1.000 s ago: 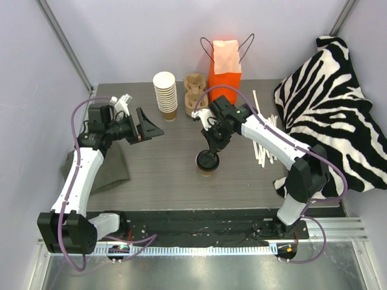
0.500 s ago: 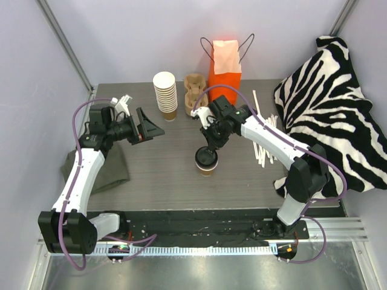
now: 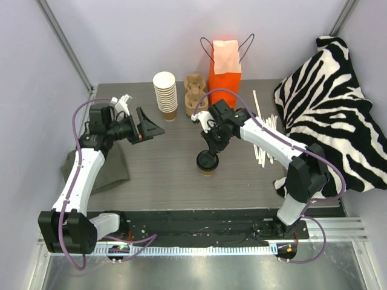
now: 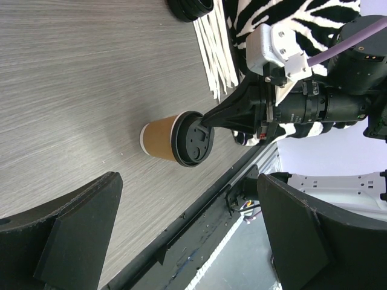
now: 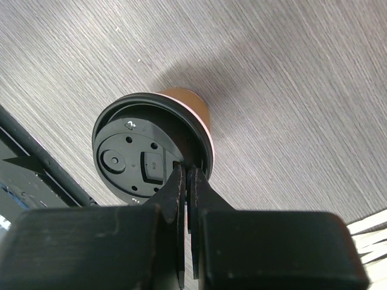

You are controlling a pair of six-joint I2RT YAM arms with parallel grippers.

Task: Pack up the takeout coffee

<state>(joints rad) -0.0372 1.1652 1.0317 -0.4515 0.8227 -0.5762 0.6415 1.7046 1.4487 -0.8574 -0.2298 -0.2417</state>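
The takeout coffee (image 3: 207, 162), a small brown paper cup with a round black lid, stands upright near the middle of the table. It also shows in the left wrist view (image 4: 181, 138) and the right wrist view (image 5: 139, 157). My right gripper (image 3: 211, 151) is shut, and its tips (image 5: 186, 172) rest on the lid's rim from above. The left wrist view shows it (image 4: 208, 119) touching the lid. My left gripper (image 3: 154, 127) is open and empty. It hovers left of the cup and points at it, jaws wide apart (image 4: 187, 181).
An orange paper bag (image 3: 225, 63) stands at the back. A stack of lidless cups (image 3: 165, 93) and a cardboard cup carrier (image 3: 195, 93) are beside it. White stirrers (image 3: 263, 142) and a zebra cloth (image 3: 329, 103) lie to the right. A grey cloth (image 3: 115, 166) lies at the left.
My right gripper and the cup shifted a few pixels left, then back. The left arm has barely moved.
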